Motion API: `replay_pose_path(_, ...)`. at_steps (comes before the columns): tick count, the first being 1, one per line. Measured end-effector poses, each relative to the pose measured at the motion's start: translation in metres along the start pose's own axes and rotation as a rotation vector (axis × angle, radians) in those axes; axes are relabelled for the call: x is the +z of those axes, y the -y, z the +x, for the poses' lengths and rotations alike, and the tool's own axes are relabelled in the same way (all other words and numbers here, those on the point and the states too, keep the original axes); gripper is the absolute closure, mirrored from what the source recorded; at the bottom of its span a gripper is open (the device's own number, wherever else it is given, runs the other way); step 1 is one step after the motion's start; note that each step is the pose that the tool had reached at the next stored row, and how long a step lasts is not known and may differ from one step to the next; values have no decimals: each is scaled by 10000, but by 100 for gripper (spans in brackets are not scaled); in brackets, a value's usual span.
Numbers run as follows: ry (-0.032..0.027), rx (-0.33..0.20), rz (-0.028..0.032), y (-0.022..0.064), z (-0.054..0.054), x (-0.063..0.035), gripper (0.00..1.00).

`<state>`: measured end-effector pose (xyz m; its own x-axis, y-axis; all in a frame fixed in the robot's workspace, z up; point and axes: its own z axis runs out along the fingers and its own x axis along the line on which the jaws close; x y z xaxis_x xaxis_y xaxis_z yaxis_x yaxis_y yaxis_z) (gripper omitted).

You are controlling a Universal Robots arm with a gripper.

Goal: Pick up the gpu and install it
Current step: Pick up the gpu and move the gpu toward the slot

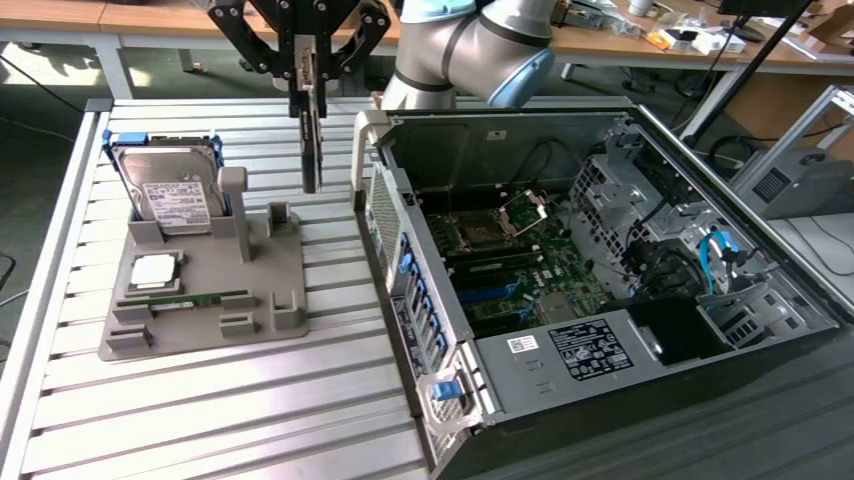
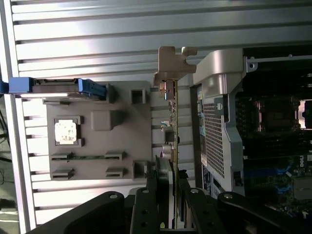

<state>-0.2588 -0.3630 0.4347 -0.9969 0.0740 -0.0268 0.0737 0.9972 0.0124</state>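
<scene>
The Universal Robots arm (image 1: 470,48), its grey joint capped in pale blue, leans in over the far edge of the slatted table (image 1: 200,410). Its black gripper (image 1: 310,72) points straight down with its linkages splayed to either side. The fingers (image 2: 163,185) are clamped from both sides on the upper edge of the gpu (image 1: 311,140), which hangs upright, clear of the table.
</scene>
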Motion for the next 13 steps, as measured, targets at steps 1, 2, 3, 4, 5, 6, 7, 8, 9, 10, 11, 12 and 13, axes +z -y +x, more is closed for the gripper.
replay_pose_path(1, -1, 0, 1, 0, -5, 0, 73)
replay_pose_path(2, -1, 0, 2, -1, -11, 0, 73)
replay_pose_path(3, 0, -1, 1, -1, -15, 0, 73)
replay_pose_path(4, 1, -1, 2, -2, -21, 1, 73)
replay_pose_path(5, 0, 0, 2, -2, -26, 1, 73)
replay_pose_path(6, 1, 0, 3, -2, -31, 1, 73)
replay_pose_path(7, 0, -1, 3, -3, -36, 1, 73)
replay_pose_path(8, 0, -1, 4, -3, -41, 1, 73)
replay_pose_path(9, 0, 0, 5, -4, -49, 1, 73)
replay_pose_path(10, 0, -1, 5, -4, -57, 2, 73)
replay_pose_path(11, 1, 0, 5, -5, -66, 2, 73)
replay_pose_path(12, 0, -1, 6, -5, -70, 2, 73)
replay_pose_path(13, 0, 0, 6, -5, -75, 2, 73)
